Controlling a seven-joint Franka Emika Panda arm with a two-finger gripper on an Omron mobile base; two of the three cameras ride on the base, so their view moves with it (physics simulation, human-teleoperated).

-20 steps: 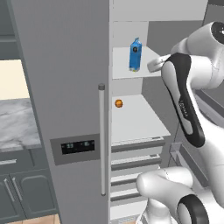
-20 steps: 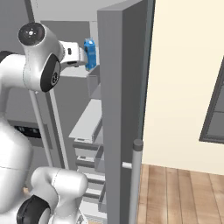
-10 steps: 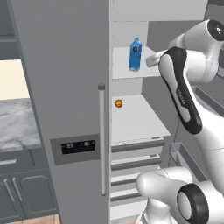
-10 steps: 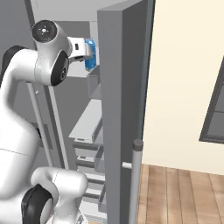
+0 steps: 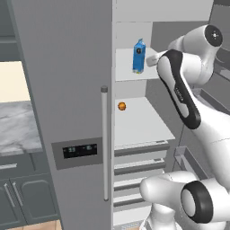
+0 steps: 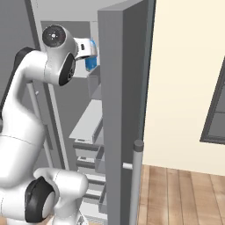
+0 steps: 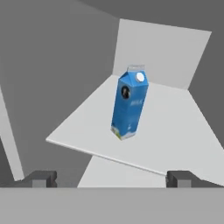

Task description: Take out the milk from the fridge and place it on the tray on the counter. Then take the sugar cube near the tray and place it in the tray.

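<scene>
On the upper white shelf (image 5: 134, 72) of the open fridge (image 5: 67, 90), in the left base view, the milk (image 5: 139, 56) stands upright near the shelf's front edge, with the arm's wrist just to its right; a small orange ball (image 5: 121, 106) sits on the shelf below, and a strip of the marble desk (image 5: 18, 130) shows at far left. In the right base view the hand reaches past the open fridge door (image 6: 121, 110) toward the blue carton, which is partly hidden behind it. In the hand view the claw (image 7: 111, 178) is spread wide and empty, its two tips well apart, with the carton centred ahead and not yet between them. Judging from this, the task is at its very start: the carton is ungrasped, and both the tray placement and the sugar cube remain.
</scene>
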